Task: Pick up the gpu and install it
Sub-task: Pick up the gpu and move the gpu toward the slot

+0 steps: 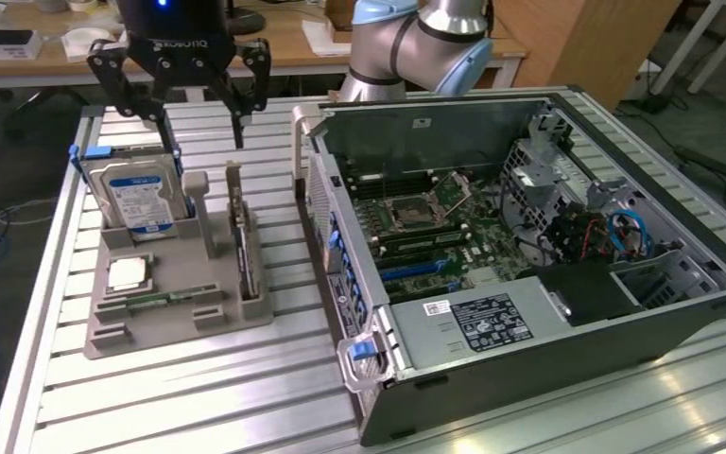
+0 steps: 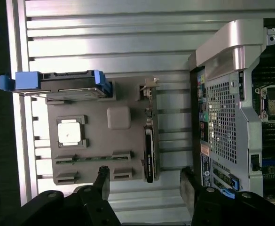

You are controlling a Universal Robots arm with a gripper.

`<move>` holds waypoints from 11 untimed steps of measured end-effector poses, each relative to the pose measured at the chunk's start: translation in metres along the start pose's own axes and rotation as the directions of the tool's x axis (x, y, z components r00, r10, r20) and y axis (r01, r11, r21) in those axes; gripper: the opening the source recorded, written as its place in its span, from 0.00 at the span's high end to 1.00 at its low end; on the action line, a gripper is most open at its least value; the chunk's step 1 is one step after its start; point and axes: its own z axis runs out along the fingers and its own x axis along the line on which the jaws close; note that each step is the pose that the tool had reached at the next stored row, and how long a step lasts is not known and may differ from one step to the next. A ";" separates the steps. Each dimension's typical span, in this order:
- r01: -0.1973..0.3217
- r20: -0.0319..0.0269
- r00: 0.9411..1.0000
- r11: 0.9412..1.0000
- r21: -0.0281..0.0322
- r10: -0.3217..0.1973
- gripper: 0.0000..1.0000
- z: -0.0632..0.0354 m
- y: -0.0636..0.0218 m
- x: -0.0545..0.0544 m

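Note:
The gpu [image 1: 242,242] is a thin black card standing on its edge in a slot along the side of the grey holder tray [image 1: 181,326] nearest the computer case. In the wrist view the gpu [image 2: 149,149] appears as a slim dark strip at the edge of the tray [image 2: 97,101]. My gripper [image 1: 203,134] hangs open high above the tray, roughly over the card, holding nothing. Seen from the wrist, the gripper [image 2: 144,178] has its two fingers spread wide, with the card's end lying between them below.
A blue-labelled hard drive [image 1: 136,194] stands upright in the tray, with a processor chip [image 1: 129,272] and a green memory stick [image 1: 162,301] beside it. The open computer case [image 1: 527,246] lies at the exterior view's right, motherboard [image 1: 433,222] exposed. Everything sits on a slatted aluminium table [image 1: 186,397].

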 end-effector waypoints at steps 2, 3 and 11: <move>0.036 -0.002 0.999 0.999 -0.001 -0.036 0.29 0.0006 0.0000 0.000; 0.054 -0.002 0.999 0.999 -0.001 -0.054 0.29 0.0011 -0.0001 0.000; 0.097 -0.005 0.995 0.995 0.002 -0.097 0.29 0.0094 -0.0006 0.000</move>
